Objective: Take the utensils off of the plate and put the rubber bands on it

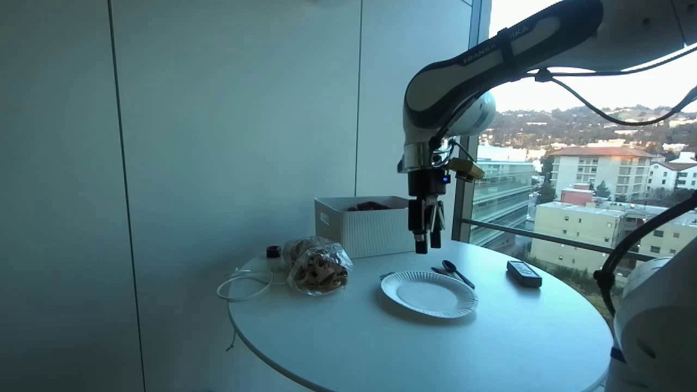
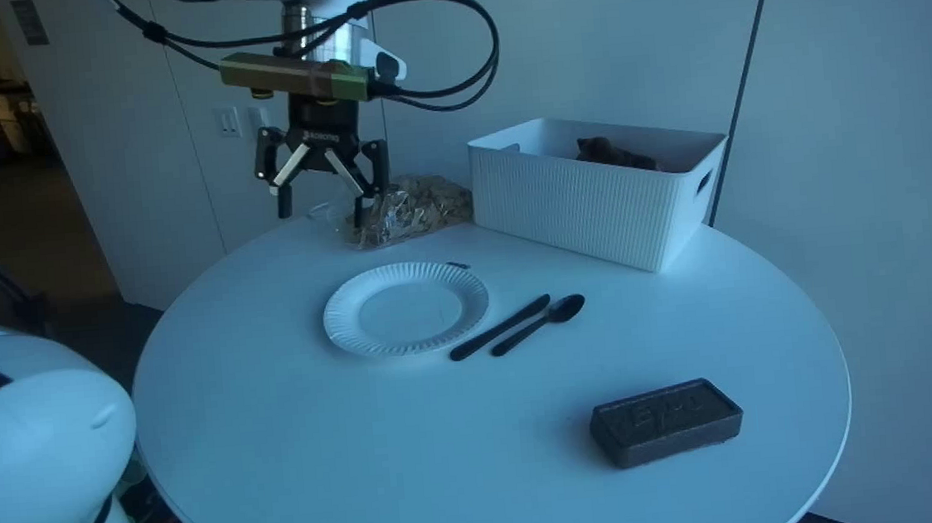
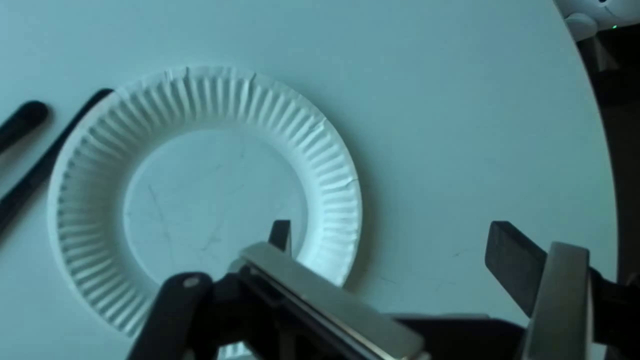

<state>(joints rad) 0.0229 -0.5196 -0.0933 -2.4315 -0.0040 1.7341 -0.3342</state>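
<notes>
A white paper plate (image 1: 429, 294) with a fluted rim lies on the table, with nothing on it; it also shows in an exterior view (image 2: 407, 308) and the wrist view (image 3: 215, 200). A black knife (image 2: 500, 328) and a black spoon (image 2: 563, 310) lie side by side next to the plate. In the wrist view only parts of the knife (image 3: 37, 172) and spoon handle (image 3: 24, 122) show. A clear bag of tan bands, seemingly the rubber bands (image 1: 321, 272), lies near the far edge (image 2: 420, 207). My gripper (image 2: 321, 209) is open and empty above the table, fingers spread (image 3: 392, 242).
A white ribbed basket (image 2: 578, 203) with something brown inside stands behind the plate. A dark block (image 2: 666, 422) lies near the table edge. A small dark-capped bottle (image 1: 274, 256) and a white cord (image 1: 245, 298) are beside the bag. A small dark piece (image 2: 458, 265) is by the plate rim.
</notes>
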